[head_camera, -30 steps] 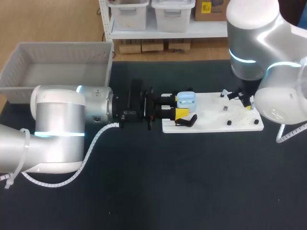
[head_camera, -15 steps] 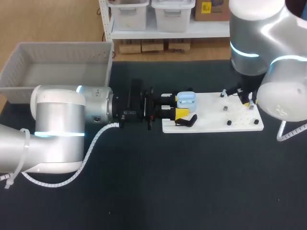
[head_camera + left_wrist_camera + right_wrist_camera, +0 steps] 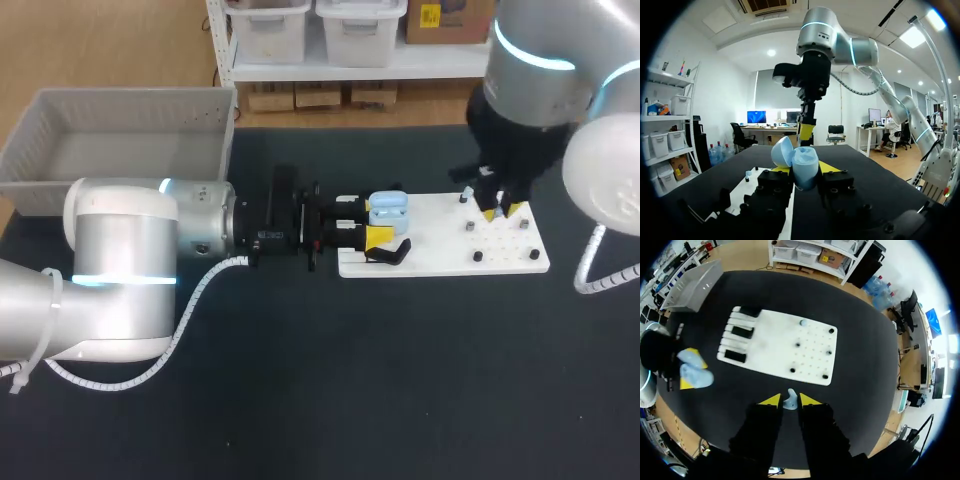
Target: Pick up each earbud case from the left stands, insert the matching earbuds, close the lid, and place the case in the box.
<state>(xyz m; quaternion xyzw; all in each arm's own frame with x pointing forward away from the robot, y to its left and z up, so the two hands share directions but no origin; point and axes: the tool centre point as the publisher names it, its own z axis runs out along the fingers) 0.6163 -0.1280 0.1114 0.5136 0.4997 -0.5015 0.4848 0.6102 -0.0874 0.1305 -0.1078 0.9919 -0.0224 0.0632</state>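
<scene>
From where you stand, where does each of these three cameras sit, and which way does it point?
Head view: fixed above and behind the robot, looking down on the table; both arms show, with the left gripper and the right gripper.
Left wrist view: on the left wrist, looking level across the table; the left gripper grips the open blue case, with the right gripper ahead.
Right wrist view: on the right wrist, looking down on the white board; the right gripper pinches an earbud.
Shared: all three show the case.
</scene>
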